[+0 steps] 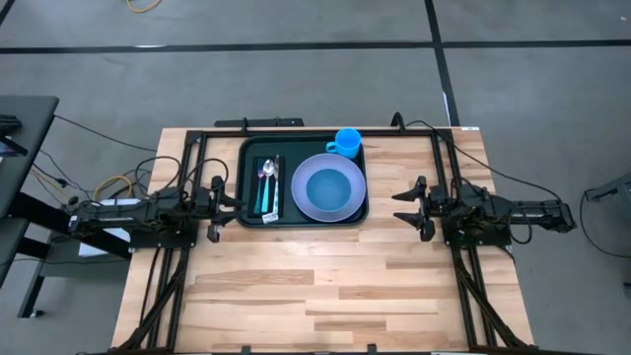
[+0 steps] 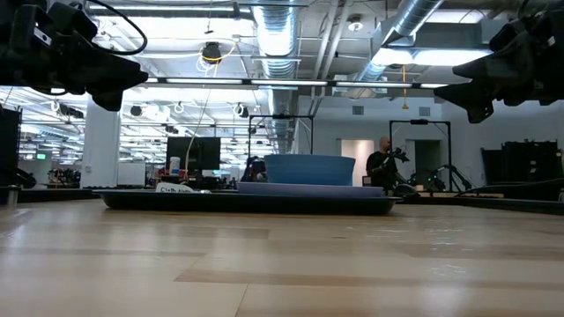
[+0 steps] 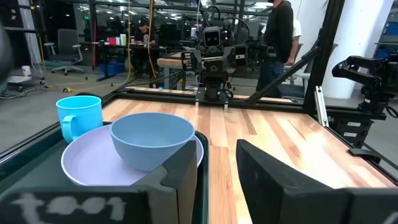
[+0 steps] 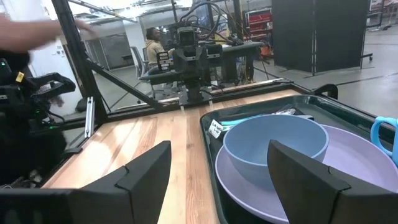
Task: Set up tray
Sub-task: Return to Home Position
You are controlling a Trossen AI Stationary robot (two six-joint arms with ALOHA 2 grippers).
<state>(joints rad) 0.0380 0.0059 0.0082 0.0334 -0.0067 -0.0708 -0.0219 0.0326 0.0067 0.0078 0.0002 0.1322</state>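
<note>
One green tray [image 1: 296,148], far-middle on the surface [image 1: 296,296], holds plate [image 1: 301,198] with bowl [image 1: 329,185], mug [image 1: 347,142], napkin [image 1: 258,166] bearing cutlery [image 1: 267,193]. Left hand [image 1: 229,207] and right hand [image 1: 402,207] flank it, both released, empty.

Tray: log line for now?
tray: bowl on plate, cup, cutlery loaded; left gripper open; right gripper open; both off tray
</note>
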